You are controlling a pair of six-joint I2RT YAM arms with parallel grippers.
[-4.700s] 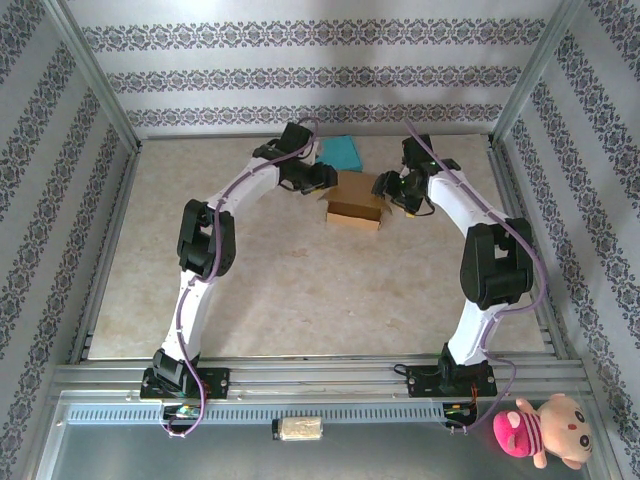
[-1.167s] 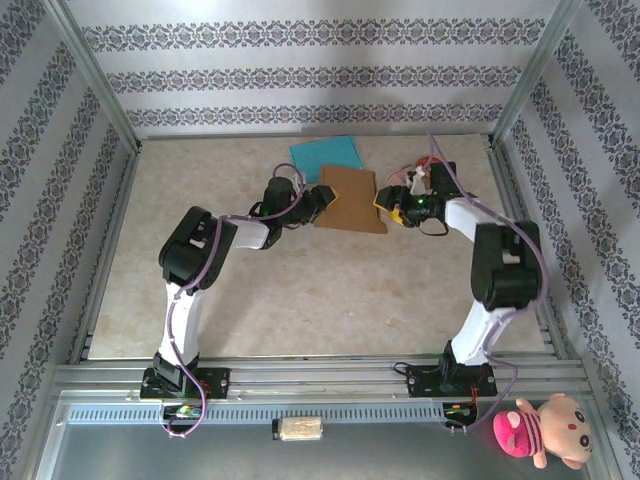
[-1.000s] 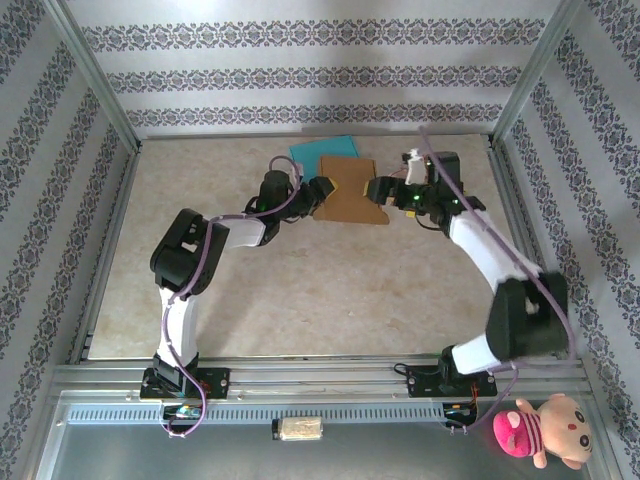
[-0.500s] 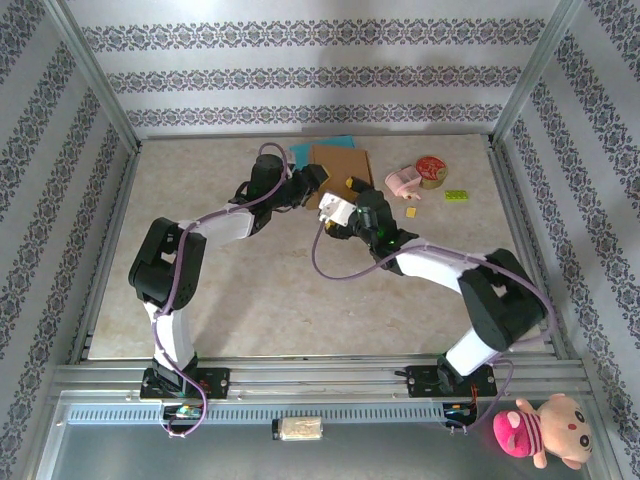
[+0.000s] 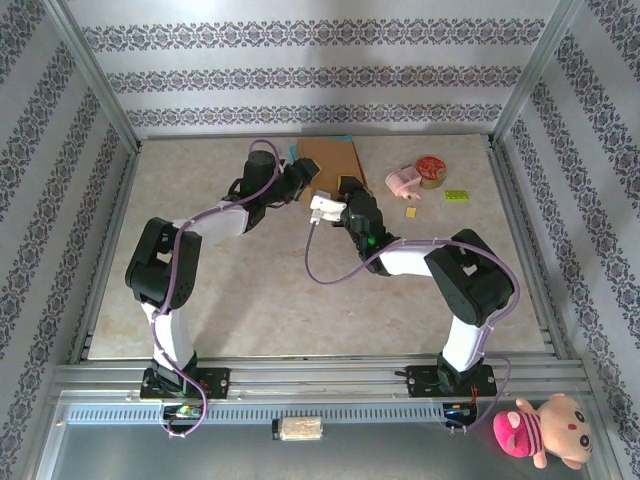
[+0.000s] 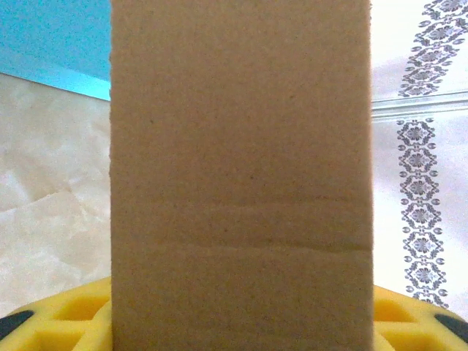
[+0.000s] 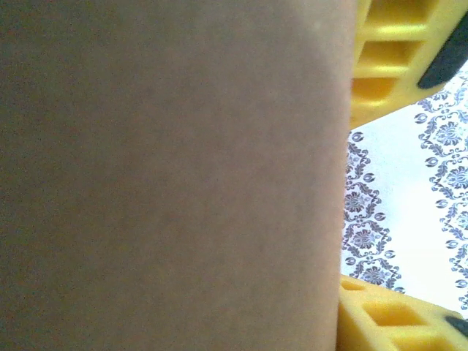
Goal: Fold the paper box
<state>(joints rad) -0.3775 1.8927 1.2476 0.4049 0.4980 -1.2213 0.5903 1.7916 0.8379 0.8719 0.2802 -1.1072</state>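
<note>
Okay, from overhead I've got the paper box (image 5: 332,160) held up in the air, flat-looking and brown, over the far middle of the tabletop (image 5: 280,290), close to the back edge, with both arms reaching in on it. The left gripper (image 5: 302,180) is on the box's near-left side, and the left wrist camera has a cardboard panel standing straight up the middle of the shot, with the yellow fingers (image 6: 58,322) poking out on either side at the bottom, so I read that one as clamped on the paper box. A teal sheet (image 6: 51,36) shows behind the panel, upper left. The right gripper (image 5: 342,188) is tucked against the near-right edge of the box, just beside the left one. In its wrist view the cardboard covers most of the shot, very close and blurred; one yellow finger (image 7: 387,44) is at the top right, another at the bottom right, with wallpaper (image 7: 409,197) between them (the cardboard edge runs right up to them, and I honestly cannot tell whether they are pinching it or just alongside). Off to the right of the box lie a pink object (image 5: 403,182), a red round tin (image 5: 431,168) and a small green block (image 5: 457,195), all apart from the box. A plush toy (image 5: 540,428) sits at the near right corner, off the tabletop.
</note>
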